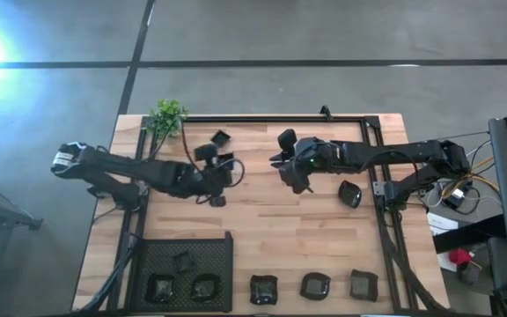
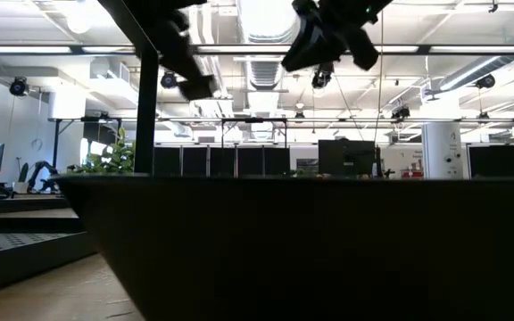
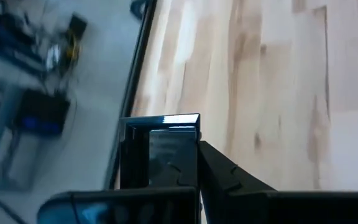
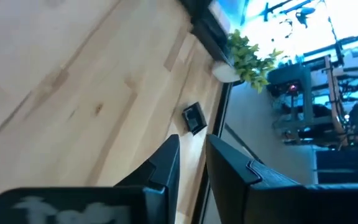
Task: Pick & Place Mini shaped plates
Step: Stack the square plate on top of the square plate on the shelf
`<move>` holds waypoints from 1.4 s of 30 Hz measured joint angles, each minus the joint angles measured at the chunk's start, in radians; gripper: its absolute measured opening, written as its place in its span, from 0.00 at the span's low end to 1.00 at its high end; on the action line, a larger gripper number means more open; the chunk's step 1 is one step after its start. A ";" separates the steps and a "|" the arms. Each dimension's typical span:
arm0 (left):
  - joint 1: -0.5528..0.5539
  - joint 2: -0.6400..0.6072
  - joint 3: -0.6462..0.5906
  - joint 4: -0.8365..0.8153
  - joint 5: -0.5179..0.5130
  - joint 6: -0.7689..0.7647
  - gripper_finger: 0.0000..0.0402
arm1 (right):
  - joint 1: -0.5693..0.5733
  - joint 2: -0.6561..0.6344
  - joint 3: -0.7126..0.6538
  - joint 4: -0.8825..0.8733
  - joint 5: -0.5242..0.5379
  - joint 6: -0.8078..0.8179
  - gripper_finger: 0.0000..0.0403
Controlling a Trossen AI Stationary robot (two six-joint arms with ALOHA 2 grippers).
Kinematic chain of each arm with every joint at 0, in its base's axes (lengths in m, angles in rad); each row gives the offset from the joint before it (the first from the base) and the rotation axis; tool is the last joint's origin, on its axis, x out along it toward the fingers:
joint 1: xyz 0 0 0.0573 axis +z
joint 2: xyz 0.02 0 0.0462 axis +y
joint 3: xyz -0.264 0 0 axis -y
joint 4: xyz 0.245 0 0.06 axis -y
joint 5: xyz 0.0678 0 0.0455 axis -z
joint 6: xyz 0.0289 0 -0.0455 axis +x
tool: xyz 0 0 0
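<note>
Mini shaped plates (image 1: pixel 313 285) are lying scattered over a pale wooden bench (image 1: pixel 262 233). Three are sitting in a row along the near edge, right of a black mesh tray (image 1: pixel 186 253) at the near left, which is holding three more dark dishes that are hard to tell apart against the mesh. One plate (image 1: pixel 349 194) is lying alone toward the right side, and a small square one (image 1: pixel 221 136) is resting near the far edge beside a green plant (image 1: pixel 166 115).

The left claw (image 1: pixel 219 173) is hovering over the middle of the bench and gripping a glossy square plate (image 3: pixel 165 149), seen clamped against one finger in the left wrist view, its lower part cut off. The right claw (image 1: pixel 294 167) is hanging just right of centre; its fingers (image 4: pixel 164 163) are standing slightly apart with nothing between them. A dark plate-like shape (image 1: pixel 286 139) is showing at its far side, though whether it is touching the claw is unclear.

In the low view a dark wall is blocking nearly the whole bench, and both claws are showing only as blurred dark shapes at the top.
</note>
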 joint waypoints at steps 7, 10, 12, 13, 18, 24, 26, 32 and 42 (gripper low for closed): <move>-0.135 -0.054 -0.007 -0.241 -0.006 -0.425 0.00 | 0.001 -0.059 0.000 0.005 -0.001 0.049 0.17; -0.202 -0.056 -0.007 -0.300 0.034 -0.535 0.00 | 0.001 -0.074 0.000 0.005 -0.001 0.063 0.17; -0.252 -0.056 -0.007 -0.332 0.091 -0.561 0.00 | 0.001 -0.081 0.000 0.005 -0.002 0.080 0.17; -0.277 -0.055 -0.007 -0.342 0.128 -0.564 0.00 | 0.001 -0.085 0.000 0.004 -0.002 0.085 0.17; -0.438 -0.055 -0.007 -0.356 0.209 -0.433 0.00 | 0.001 -0.098 0.000 0.004 -0.002 0.093 0.17; -0.600 -0.052 -0.007 -0.354 0.266 -0.376 0.00 | 0.000 -0.121 0.000 0.002 -0.003 0.166 0.17; -0.649 -0.045 -0.007 -0.353 0.269 -0.387 0.00 | 0.000 -0.129 0.000 0.005 -0.009 0.212 0.17; -0.779 -0.006 -0.031 -0.346 0.273 -0.338 0.00 | 0.000 -0.149 0.000 0.016 -0.127 0.363 0.17; -0.836 0.014 -0.192 -0.096 0.388 -0.240 0.00 | 0.000 -0.148 0.000 0.047 -0.184 0.514 0.17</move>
